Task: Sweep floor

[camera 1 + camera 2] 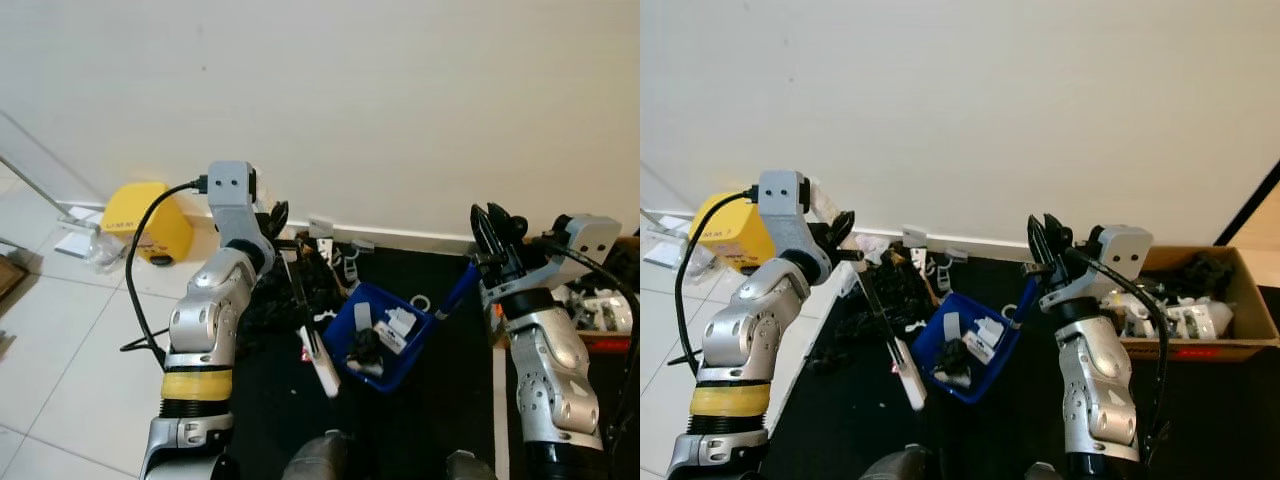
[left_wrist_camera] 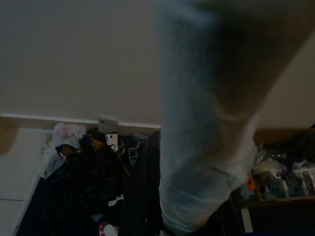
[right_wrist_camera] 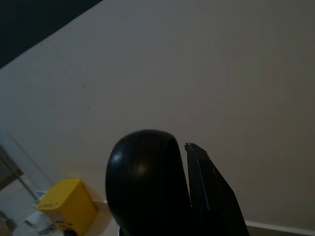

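Now I steer left gripper [image 1: 283, 238], jaws clamped on black brush handle [image 1: 300, 290], long axis slanting toward lower centre. Right gripper [image 1: 487, 240] clamps blue plastic dustpan [image 1: 380, 335], centre frame, just beside brush.

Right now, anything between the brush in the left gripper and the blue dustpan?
Nothing visible. The brush held by the left gripper hangs right beside the blue dustpan, which the right gripper holds by its handle.
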{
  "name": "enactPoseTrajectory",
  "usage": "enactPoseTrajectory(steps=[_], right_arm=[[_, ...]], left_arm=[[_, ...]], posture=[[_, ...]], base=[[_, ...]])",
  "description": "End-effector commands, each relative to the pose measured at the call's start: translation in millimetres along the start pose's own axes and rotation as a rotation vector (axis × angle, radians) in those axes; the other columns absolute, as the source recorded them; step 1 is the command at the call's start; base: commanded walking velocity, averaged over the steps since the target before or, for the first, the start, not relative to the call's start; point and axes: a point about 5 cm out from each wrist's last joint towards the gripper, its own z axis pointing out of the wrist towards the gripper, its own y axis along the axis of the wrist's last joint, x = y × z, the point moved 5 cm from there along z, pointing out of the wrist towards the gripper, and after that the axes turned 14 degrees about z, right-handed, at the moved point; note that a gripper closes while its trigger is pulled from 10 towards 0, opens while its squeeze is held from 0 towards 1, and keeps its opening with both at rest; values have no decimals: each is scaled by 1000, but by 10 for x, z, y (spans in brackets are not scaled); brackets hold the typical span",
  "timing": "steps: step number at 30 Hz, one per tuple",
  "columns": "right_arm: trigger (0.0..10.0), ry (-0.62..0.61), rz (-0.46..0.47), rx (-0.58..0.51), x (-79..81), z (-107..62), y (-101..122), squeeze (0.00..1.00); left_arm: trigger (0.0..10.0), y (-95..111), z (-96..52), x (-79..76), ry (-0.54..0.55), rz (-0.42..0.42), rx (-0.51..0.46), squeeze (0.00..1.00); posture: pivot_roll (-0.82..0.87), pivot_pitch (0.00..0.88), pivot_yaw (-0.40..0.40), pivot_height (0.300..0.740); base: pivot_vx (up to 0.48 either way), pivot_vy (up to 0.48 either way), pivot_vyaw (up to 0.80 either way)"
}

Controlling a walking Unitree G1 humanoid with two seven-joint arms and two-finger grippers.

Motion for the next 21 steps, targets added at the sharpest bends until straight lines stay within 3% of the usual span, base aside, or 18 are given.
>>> enactPoseTrajectory(steps=[1,8,12,21], right_arm=[[10000,66,61,-87,184,76,174,0],[10000,76,70,-115,200,121,276,0],[10000,82,68,-108,196,123,264,0],[10000,84,73,-96,205,114,234,0]], left_arm=[[10000,-39,-18,70,24,27,6,0],[10000,-44,-6,98,41,25,2,0],[10000,-73,-11,171,85,15,16,0],[10000,-74,-15,179,90,5,4,0]], posture=[[46,87,163,740],[46,91,160,740],[47,94,153,740],[46,97,152,740]], base=[[274,-390,0],[283,-384,0],[0,0,0],[0,0,0]])
